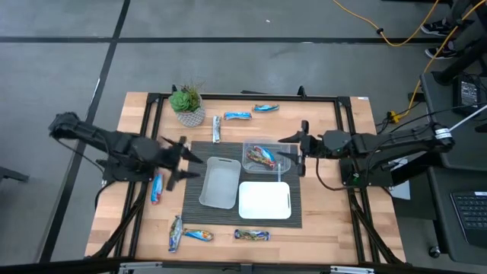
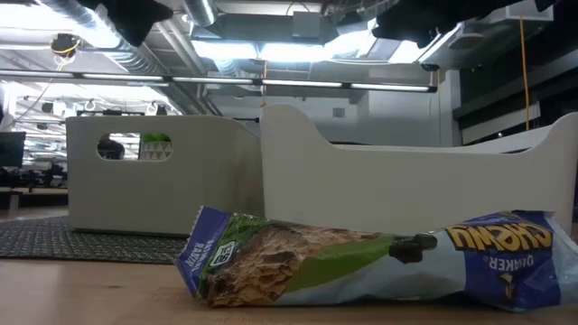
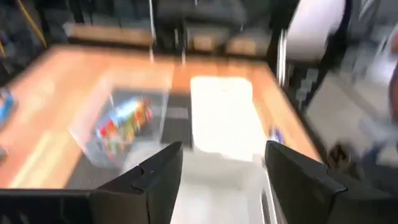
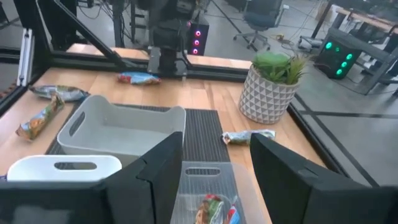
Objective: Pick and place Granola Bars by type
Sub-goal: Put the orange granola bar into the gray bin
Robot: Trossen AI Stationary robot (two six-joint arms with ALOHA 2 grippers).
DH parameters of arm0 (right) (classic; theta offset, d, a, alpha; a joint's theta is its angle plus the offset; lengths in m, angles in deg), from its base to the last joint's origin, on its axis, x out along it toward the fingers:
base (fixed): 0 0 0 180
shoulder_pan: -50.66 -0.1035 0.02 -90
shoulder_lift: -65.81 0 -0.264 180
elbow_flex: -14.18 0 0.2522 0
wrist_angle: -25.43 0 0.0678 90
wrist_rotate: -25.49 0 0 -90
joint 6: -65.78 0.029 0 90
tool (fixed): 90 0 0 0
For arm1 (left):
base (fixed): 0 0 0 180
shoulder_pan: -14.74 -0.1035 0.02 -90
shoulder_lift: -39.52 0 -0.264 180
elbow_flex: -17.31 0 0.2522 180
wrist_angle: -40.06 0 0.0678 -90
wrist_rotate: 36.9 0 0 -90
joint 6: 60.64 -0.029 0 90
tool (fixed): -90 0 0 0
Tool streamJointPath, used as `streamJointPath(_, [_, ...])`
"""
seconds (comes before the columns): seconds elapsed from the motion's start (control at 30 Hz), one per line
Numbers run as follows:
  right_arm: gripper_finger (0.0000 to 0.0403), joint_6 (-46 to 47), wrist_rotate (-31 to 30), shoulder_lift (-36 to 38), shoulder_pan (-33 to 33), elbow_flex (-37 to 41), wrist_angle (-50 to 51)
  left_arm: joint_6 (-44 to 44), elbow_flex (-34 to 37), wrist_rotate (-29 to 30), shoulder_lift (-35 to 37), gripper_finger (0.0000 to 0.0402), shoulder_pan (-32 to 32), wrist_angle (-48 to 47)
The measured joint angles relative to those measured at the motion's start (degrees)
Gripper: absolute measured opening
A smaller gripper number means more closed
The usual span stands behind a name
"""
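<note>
Bars [image 1: 262, 157] lie beneath right pincer [image 1: 293, 152] (spread).

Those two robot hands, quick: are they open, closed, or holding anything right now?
Left hand: open, holding nothing, beside the grey tray.
Right hand: open, holding nothing, over the clear tray.
</note>
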Motion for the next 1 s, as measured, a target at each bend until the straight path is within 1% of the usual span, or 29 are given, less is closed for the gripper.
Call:
streamJointPath(0.13, [0.0192,0.31,0.34,-1.28,0.0,0.0,0.09,2.51,-5.14,0.16,-10.79,0.0221,5.74,-3.51])
streamJointPath(0.3, [0.0192,0.55,0.38,-2.26,0.0,0.0,0.12,8.1,-8.05,2.19,-21.91,0.0221,12.11,-5.31])
streamJointPath(0.47, [0.0192,0.55,0.38,-2.45,0.0,0.0,0.07,18.98,-9.71,6.02,-30.79,0.022,18.17,-11.07])
streamJointPath(0.57, [0.0192,-0.05,0.34,-2.45,0.0,0.0,0.04,26.49,-11.46,7.01,-35.31,0.021,22.24,-16.09])
streamJointPath(0.67, [0.0192,-1.19,0.32,-2.45,0.0,0.0,-0.06,33.47,-14.22,5.94,-38.99,0.0193,25.75,-20.91])
streamJointPath(0.77, [0.0192,-1.39,0.3,-2.45,0.0,0.0,-0.13,38.29,-17.17,4.41,-41.15,0.0177,28.38,-23.2])
streamJointPath(0.87, [0.0192,-2.62,0.27,-2.45,0.0,0.0,-0.25,40.27,-19.07,4.68,-41.78,0.0164,30.41,-23.28])
streamJointPath(1.0, [0.0192,-2.86,0.25,-2.45,0.0,0.0,-0.93,42.4,-19.21,4.22,-41.85,0.0154,31.64,-22.9])
